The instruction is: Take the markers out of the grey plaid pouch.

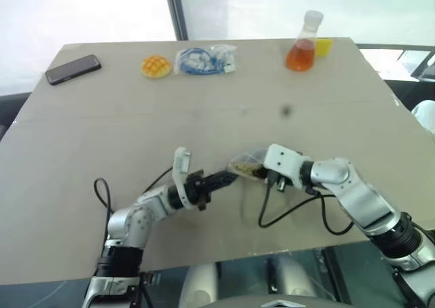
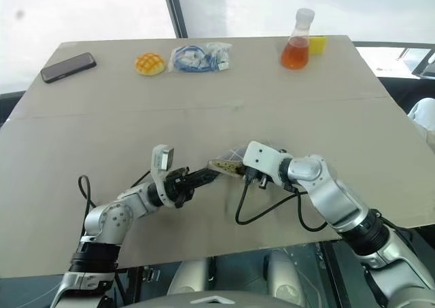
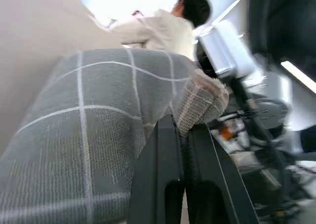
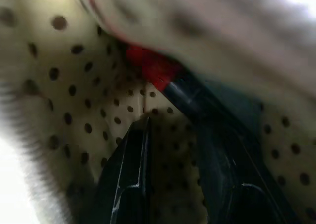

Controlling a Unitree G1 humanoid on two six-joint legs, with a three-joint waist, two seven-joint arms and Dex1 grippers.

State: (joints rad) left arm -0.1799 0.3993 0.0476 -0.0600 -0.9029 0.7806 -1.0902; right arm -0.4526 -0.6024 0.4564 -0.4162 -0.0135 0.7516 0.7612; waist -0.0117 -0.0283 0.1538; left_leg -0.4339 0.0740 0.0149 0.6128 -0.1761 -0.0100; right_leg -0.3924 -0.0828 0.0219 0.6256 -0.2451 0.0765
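Pinching pouch (image 3: 103, 135) edge mid-table, left gripper (image 3: 180, 130) clamped tight. Right gripper (image 4: 182, 135) inside yellow dotted lining, fingers narrowly apart beside red-tipped marker (image 4: 170, 83); head views hide marker.

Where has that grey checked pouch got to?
The grey plaid pouch sits at the table's near middle, pinched shut by the left tool at one edge while the right tool reaches inside its dotted lining.
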